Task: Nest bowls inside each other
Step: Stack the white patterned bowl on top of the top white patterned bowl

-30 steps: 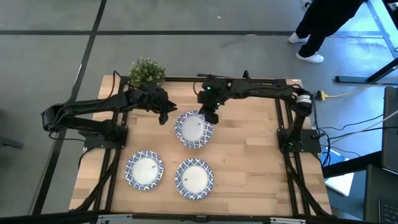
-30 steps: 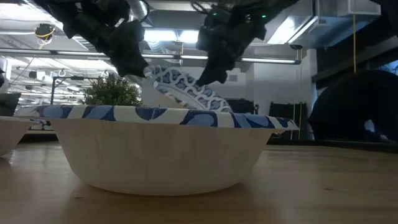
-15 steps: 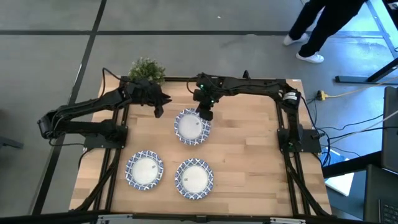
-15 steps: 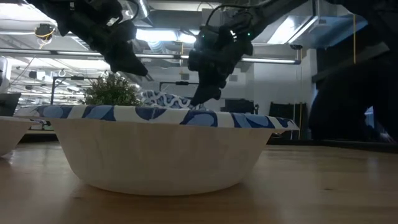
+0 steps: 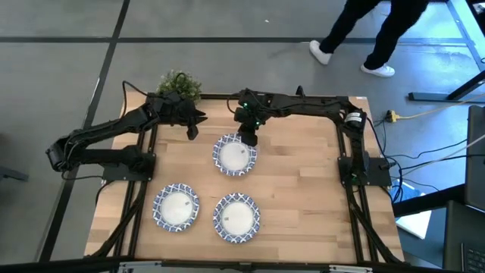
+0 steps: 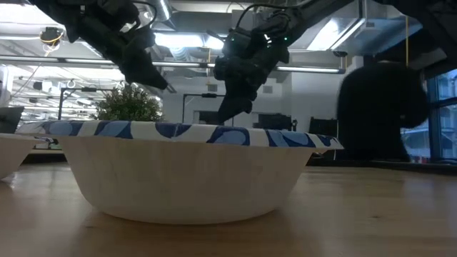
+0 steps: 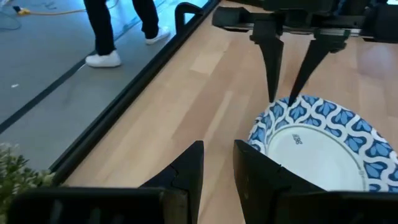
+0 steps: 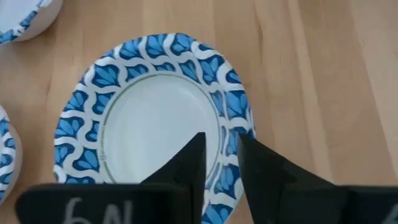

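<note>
1. Starting at the left of the high view, the left gripper (image 5: 192, 130) hangs above the far-left part of the table (image 5: 303, 189), beside the small potted plant (image 5: 179, 84). Its own wrist view shows the two fingers (image 7: 186, 168) set a narrow gap apart with nothing between them.

2. Nearer the front, on the left, one patterned bowl (image 5: 176, 207) sits by itself on the wood, touched by neither arm.

3. To its right stands a second front bowl (image 5: 236, 217), just beside the first but not overlapping it. The low view looks straight at the side wall of a bowl close to the lens (image 6: 189, 171).

4. Behind these, near the table's middle, lies the far bowl (image 5: 235, 155). It could be a stack of several, but the pictures do not let me count layers.

5. The right gripper (image 5: 248, 137) hovers over the far rim of that bowl. In its wrist view the fingers (image 8: 189, 163) are only slightly parted, above the blue rim, and appear to grip nothing.

6. As I judge it, three separate spots remain, so the nesting is part done at best: the two front bowls have yet to be gathered into one pile with the far one.
</note>
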Available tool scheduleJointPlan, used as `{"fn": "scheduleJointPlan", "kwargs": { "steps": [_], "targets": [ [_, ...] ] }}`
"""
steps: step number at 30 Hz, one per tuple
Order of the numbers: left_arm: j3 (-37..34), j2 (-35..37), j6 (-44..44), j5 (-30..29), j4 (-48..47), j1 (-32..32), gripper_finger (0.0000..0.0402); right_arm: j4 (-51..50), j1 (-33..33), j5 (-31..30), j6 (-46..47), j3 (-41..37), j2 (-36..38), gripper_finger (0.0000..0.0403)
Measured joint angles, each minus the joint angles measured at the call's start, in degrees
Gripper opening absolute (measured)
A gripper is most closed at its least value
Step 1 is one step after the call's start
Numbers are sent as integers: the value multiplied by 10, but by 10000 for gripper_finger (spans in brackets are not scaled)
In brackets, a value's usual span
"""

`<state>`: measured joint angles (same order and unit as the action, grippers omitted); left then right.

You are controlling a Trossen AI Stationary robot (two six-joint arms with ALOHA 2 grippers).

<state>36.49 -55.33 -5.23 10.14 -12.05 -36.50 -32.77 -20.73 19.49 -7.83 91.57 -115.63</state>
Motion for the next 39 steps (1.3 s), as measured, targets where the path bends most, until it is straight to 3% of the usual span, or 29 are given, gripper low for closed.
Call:
{"fn": "scheduleJointPlan", "kwargs": {
  "steps": [4, 16, 21, 24, 39],
  "targets": [
    [0, 0, -12, 0, 0, -8, 81, 1, 0, -32, -3, 0, 0, 114],
    [0, 0, -15, 1, -58, -6, 81, -71, 34, -8, -33, 32, 2, 122],
    [0, 0, -15, 77, -65, 4, 81, -90, 54, -8, -34, 32, 2, 122],
    [0, 0, -15, 92, -65, 19, 81, -100, 69, -8, -31, 32, 2, 122],
    [0, 2, -13, 84, -123, 67, 81, -120, 197, -55, 47, 27, 27, 122]
  ]
}}
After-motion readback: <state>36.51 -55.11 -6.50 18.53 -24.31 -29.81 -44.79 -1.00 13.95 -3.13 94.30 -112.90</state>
